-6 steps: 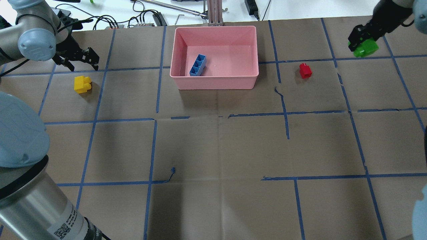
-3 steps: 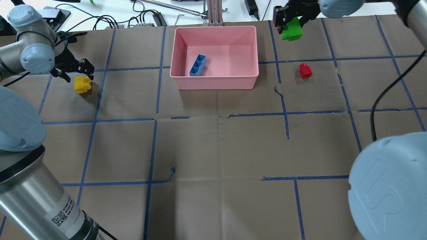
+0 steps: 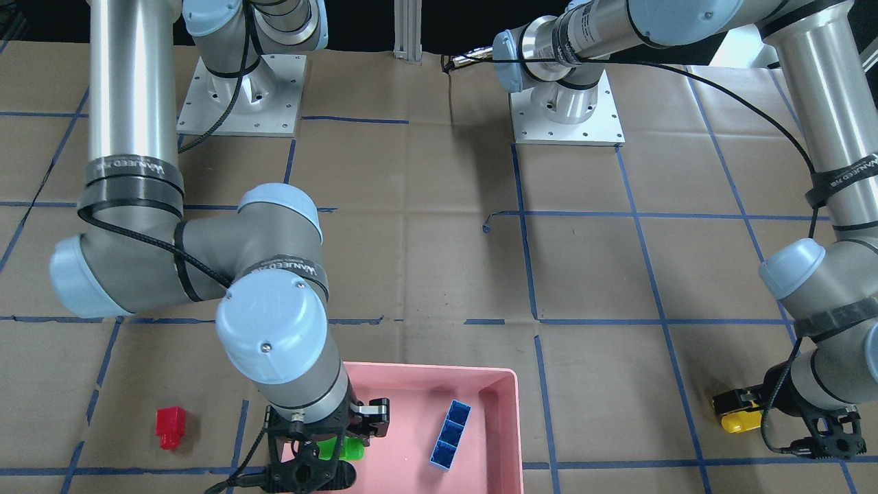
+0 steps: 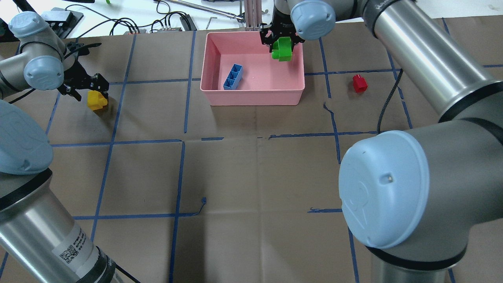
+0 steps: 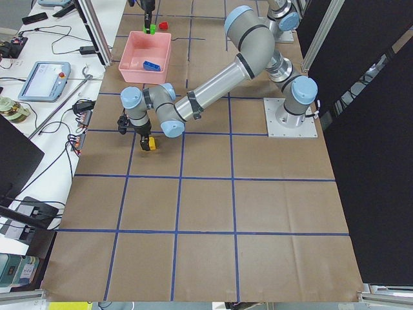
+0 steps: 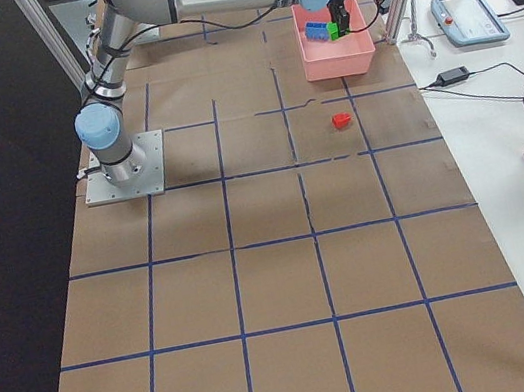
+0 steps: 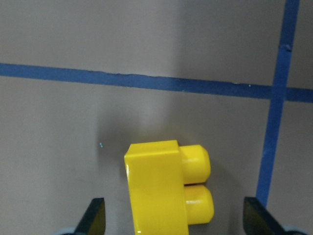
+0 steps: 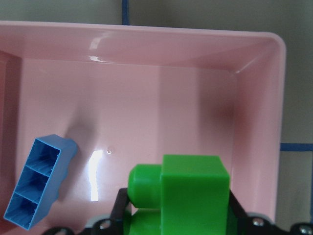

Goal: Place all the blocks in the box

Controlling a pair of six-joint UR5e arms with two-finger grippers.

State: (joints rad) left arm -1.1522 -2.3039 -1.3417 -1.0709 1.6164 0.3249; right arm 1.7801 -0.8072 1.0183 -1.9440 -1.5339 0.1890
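Observation:
The pink box (image 4: 251, 98) stands at the table's far middle, with the blue block (image 4: 233, 77) lying inside it. My right gripper (image 4: 281, 45) is shut on the green block (image 4: 283, 50) and holds it above the box's far right corner; the block fills the right wrist view (image 8: 188, 193) over the box floor (image 8: 146, 122). My left gripper (image 4: 84, 85) is open and low over the yellow block (image 4: 96, 100), its fingertips (image 7: 95, 218) either side of the block (image 7: 164, 188). The red block (image 4: 359, 83) sits on the table right of the box.
Blue tape lines grid the brown paper table (image 4: 255, 177). Cables and tools lie beyond the far edge (image 4: 165, 21). A metal post (image 4: 251, 15) stands just behind the box. The arm bases (image 3: 566, 113) are bolted at the robot's side.
My right gripper has carried the green block leftward from the far right to above the box. My left gripper has moved down over the yellow block.

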